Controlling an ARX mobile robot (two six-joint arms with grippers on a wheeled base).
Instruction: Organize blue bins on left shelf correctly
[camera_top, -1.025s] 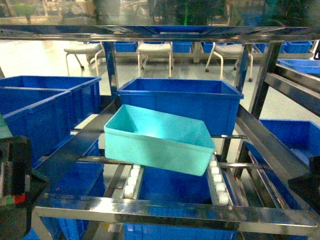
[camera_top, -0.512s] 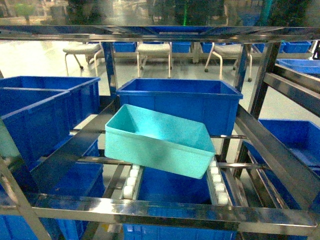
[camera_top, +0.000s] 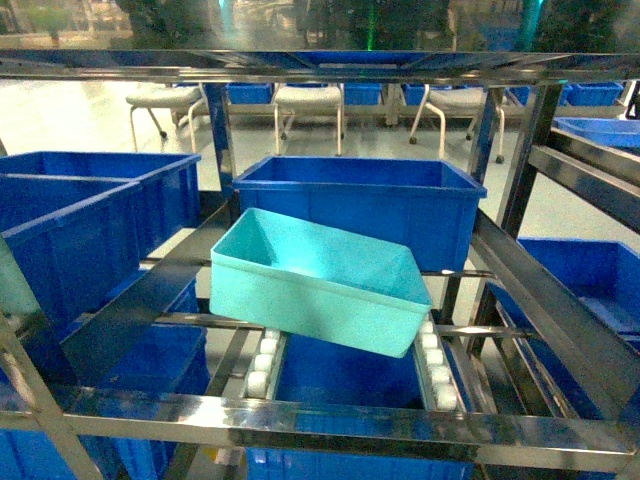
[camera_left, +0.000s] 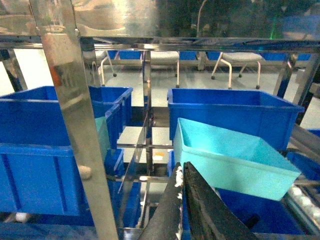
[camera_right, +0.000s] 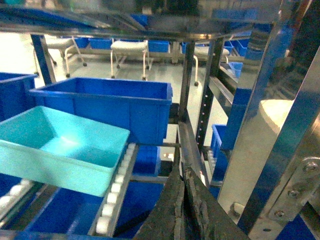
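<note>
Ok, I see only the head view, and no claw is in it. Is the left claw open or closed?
Observer: The left wrist view shows the left claw closed and empty, pointing toward the turquoise bin.
Operator: And the right claw?
Observer: The right wrist view shows the right claw closed and empty too. The bin sits to its left in that view, on the white rollers.

Both hands — tips out of frame
</note>
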